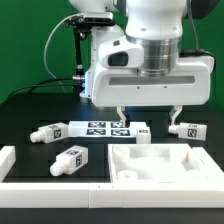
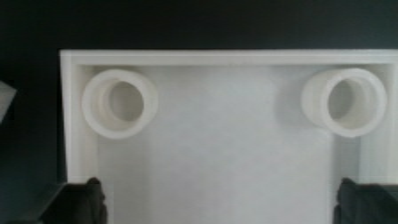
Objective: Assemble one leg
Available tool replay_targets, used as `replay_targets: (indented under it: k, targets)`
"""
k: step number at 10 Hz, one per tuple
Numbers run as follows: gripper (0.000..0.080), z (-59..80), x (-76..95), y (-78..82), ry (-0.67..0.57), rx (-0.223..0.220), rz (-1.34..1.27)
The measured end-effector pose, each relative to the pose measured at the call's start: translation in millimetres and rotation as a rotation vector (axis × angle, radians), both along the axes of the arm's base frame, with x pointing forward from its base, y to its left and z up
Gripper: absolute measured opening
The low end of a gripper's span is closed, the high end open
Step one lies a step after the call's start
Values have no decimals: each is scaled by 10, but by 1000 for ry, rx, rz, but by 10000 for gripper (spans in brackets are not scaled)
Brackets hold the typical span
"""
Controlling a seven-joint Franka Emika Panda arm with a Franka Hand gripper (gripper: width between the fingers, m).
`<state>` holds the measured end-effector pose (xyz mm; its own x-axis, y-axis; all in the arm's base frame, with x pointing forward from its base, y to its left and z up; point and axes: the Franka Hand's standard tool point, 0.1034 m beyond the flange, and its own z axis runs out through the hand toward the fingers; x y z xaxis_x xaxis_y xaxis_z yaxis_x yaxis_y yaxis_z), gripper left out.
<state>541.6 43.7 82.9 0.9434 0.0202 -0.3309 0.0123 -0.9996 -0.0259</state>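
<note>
— four short white legs with black-and-white tags are lying on the dark table (image 1: 25,112). where is each one sitting?
— the first leg (image 1: 48,132) is lying toward the exterior view's left, just beside the marker board (image 1: 105,128). the second leg (image 1: 68,160) is lying nearer the camera, close to a white rail (image 1: 10,160). the third leg (image 1: 188,129) is resting toward the exterior view's right. the fourth leg is just behind the white panel.
— what is the gripper doing?
— the gripper (image 1: 146,118) is hanging above the far edge of the white panel (image 1: 190,165), its fingers spread wide and gripping nothing. all four legs are lying apart from it.
— what is the wrist view showing?
— it is looking down onto the panel. one round socket (image 2: 121,102) and another round socket (image 2: 347,100) are showing near the panel's edge, and the dark fingertips (image 2: 75,205) are standing well apart on either side.
</note>
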Motion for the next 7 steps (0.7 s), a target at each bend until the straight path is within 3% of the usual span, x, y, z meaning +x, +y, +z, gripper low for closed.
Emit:
replay_targets:
  k: [3,7]
  targets:
    - [649,-5,-235,90,342,7,-39]
    - [649,-101,-254,82,435,8,-55]
